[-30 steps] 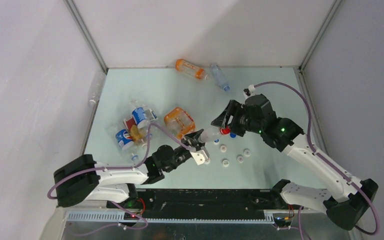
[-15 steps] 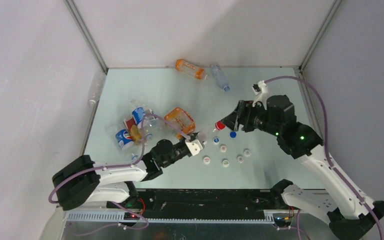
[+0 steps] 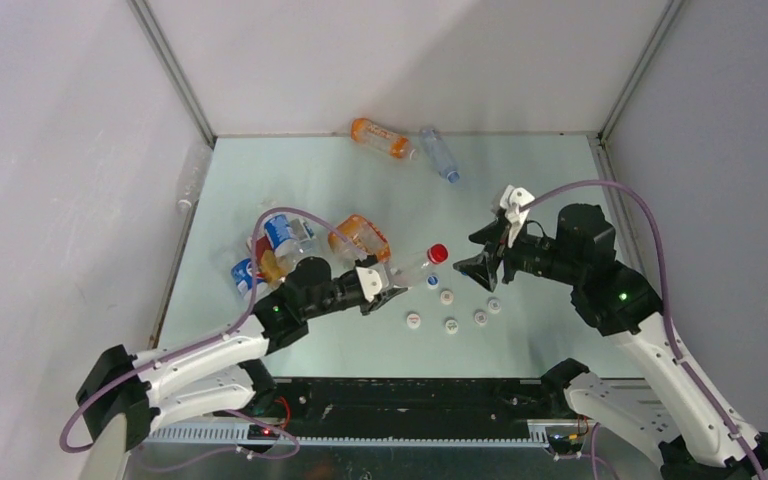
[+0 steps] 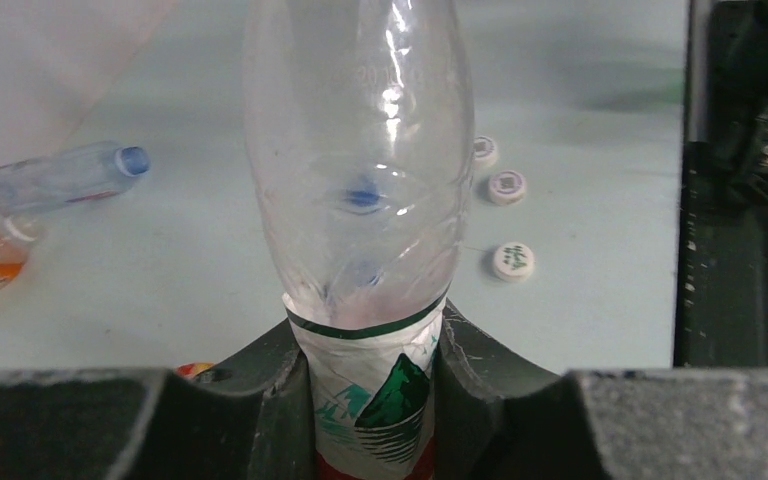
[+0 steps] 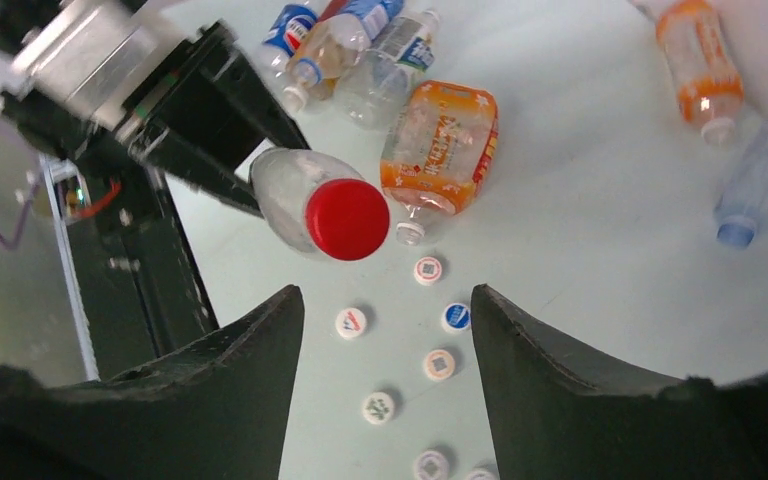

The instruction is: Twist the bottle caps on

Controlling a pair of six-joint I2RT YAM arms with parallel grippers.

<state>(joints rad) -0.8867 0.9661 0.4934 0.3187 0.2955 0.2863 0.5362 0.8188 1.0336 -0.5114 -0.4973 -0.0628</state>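
Here, one capped bottle was held and eight caps lay loose.
The left end effector (image 3: 384, 285) clenched the clear bottle (image 3: 412, 268), whose red cap (image 3: 438, 253) faced the right end effector (image 3: 482, 257), spread wide and just apart from it; eight loose caps (image 3: 451, 325) dotted the table (image 3: 290, 170) nearby.

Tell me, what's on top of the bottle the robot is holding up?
A red cap sits on the clear bottle in the left gripper. It covers the mouth, so whether it is screwed tight cannot be seen.
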